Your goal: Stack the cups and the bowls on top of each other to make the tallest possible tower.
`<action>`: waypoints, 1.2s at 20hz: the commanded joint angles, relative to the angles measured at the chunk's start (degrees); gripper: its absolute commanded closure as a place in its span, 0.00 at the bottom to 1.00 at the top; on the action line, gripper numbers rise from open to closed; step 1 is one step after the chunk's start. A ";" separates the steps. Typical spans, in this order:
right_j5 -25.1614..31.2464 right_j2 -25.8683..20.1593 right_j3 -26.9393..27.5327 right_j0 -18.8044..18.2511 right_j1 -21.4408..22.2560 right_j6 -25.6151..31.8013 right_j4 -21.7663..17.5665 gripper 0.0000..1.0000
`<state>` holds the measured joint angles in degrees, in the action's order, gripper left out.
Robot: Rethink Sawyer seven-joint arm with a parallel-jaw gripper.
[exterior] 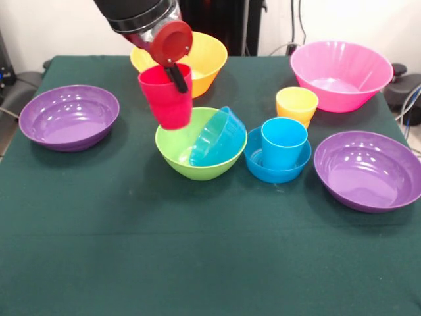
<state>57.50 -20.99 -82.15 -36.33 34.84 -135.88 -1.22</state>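
Note:
My gripper [175,76] holds a red cup [168,104] by its rim, one black finger inside the cup. The cup hangs slightly tilted above the left side of a lime green bowl [197,168]. A small blue bowl [212,138] lies tipped on its side inside the green bowl. To the right, a blue cup [283,142] stands upright in a second small blue bowl [276,174]. Behind it a yellow-orange cup [297,105] stands alone on the table.
A large orange-yellow bowl [205,60] sits behind the gripper and a large pink bowl [341,76] at the back right. Wide purple bowls rest at the left [69,117] and at the right [368,171]. The dark green tablecloth [197,263] stretches toward the front edge.

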 commanded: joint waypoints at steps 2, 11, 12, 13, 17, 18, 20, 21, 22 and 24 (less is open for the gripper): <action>2.73 -4.79 3.24 3.01 -4.56 0.42 3.94 1.00; -0.41 -2.98 4.61 7.30 -7.09 -6.72 9.54 1.00; -0.78 -2.88 4.41 7.70 -7.12 -7.81 10.75 1.00; -1.10 -2.75 4.31 7.98 -7.09 -8.19 11.37 1.00; -3.05 -2.29 2.10 9.19 -6.29 -10.24 15.58 1.00; -3.49 -2.25 1.30 9.46 -6.11 -10.93 16.71 1.00; -4.58 -1.74 -0.17 10.06 -5.61 -11.22 18.33 1.00; -5.63 -1.60 -0.99 10.34 -5.54 -11.19 18.89 1.00; -6.68 -1.45 -1.82 10.63 -5.48 -11.16 19.45 1.00; -7.74 -0.84 -2.68 11.47 -5.25 -11.11 20.43 1.00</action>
<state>55.94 -21.88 -79.95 -27.14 31.41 -135.88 16.62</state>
